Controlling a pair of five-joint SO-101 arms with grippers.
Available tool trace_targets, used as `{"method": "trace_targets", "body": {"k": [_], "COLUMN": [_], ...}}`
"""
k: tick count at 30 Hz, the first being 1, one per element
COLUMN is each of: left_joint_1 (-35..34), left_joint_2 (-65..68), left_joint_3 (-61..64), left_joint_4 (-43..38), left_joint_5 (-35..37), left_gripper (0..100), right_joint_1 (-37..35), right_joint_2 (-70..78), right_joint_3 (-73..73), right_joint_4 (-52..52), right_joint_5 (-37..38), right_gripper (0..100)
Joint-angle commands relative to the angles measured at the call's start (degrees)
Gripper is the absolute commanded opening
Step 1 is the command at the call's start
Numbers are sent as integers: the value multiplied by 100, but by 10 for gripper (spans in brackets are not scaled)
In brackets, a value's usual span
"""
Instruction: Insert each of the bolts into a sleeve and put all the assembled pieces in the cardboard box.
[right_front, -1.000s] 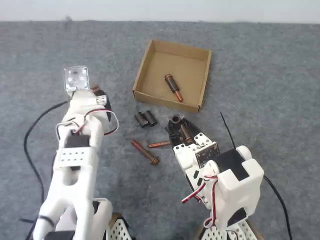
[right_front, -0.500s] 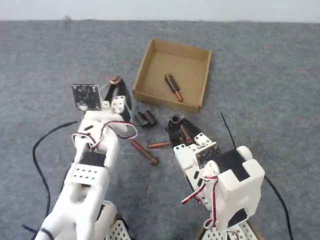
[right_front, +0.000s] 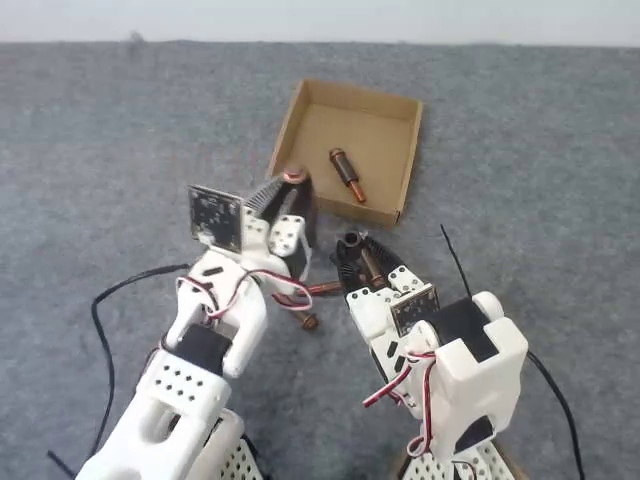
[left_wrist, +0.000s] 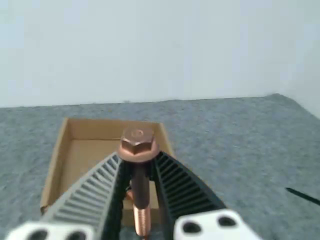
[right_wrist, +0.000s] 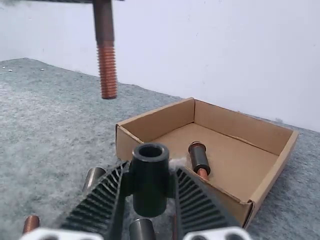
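Nearest, right gripper (right_wrist: 150, 172) clenches upright sleeve (right_wrist: 150, 182), mid-worktop. Just beyond, left gripper (left_wrist: 137, 161) grasps bolt (left_wrist: 137, 145) under its head, thread down. Both look rigid, smooth metal, likely slippery; hold bolt high on shank. Farther, cardboard box (right_front: 290, 130) holds one assembled piece (right_front: 348, 173).

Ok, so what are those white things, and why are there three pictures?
They are two robot arms. One picture looks down from above; the other two come from little cameras on each arm's wrist. The left end effector pinches a copper bolt, threads pointing down. The right end effector grips a black sleeve, hole facing up. On the grey mat lie loose bolts and a cardboard box with one finished piece inside.
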Motion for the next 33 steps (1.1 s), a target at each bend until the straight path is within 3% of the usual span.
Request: {"method": "trace_targets", "body": {"k": [1, 16, 33], "left_joint_1": [281, 492, 527], "left_joint_2": [-237, 1987, 2189], "left_joint_3": [-119, -1235, -1226], "left_joint_4": [-35, -809, -1064], "left_joint_5": [88, 97, 88], "left_gripper": [12, 12, 12], "right_joint_1": [4, 4, -4], "right_joint_2": [-180, -189, -189], "right_joint_3": [141, 141, 141], "right_joint_4": [-110, -110, -110], "right_joint_5": [70, 79, 79], "right_gripper": [6, 6, 6]}}
